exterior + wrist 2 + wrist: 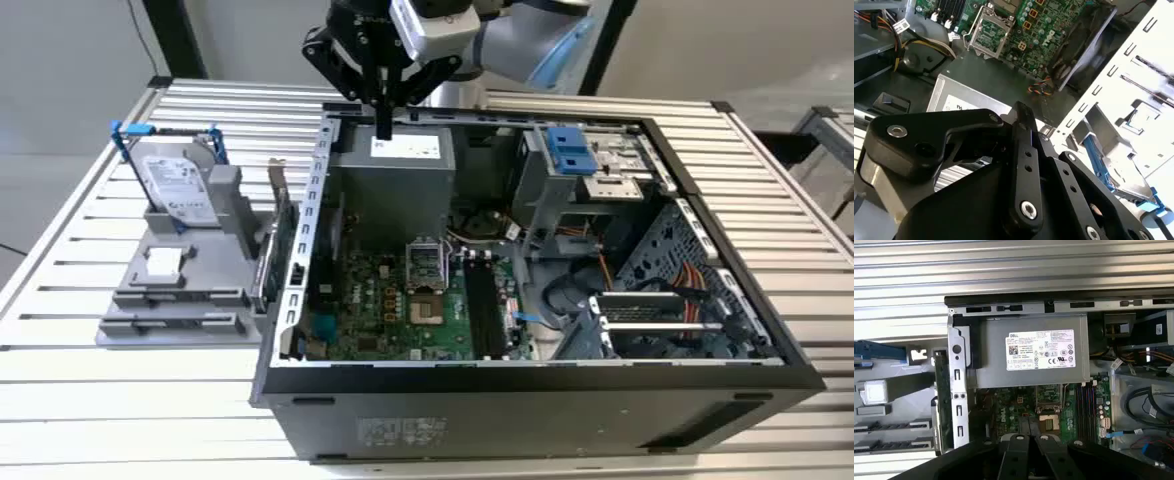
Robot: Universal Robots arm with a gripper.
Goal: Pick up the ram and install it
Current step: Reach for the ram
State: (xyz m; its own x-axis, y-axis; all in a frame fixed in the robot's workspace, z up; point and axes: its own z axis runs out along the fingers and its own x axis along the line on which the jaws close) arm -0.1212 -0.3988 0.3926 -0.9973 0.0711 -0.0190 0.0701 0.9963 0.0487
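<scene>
Exterior view: gripper [384,132] above case rim [481,120]

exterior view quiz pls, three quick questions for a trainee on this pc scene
1. True or false: the gripper hangs over the power supply in the open computer case.
2. The hard drive stands: A) inside the computer case B) on the grey stand C) in the gripper.
3. Fill in: the gripper's jaws are ____.
Key: 1 true; 2 B; 3 shut.
</scene>
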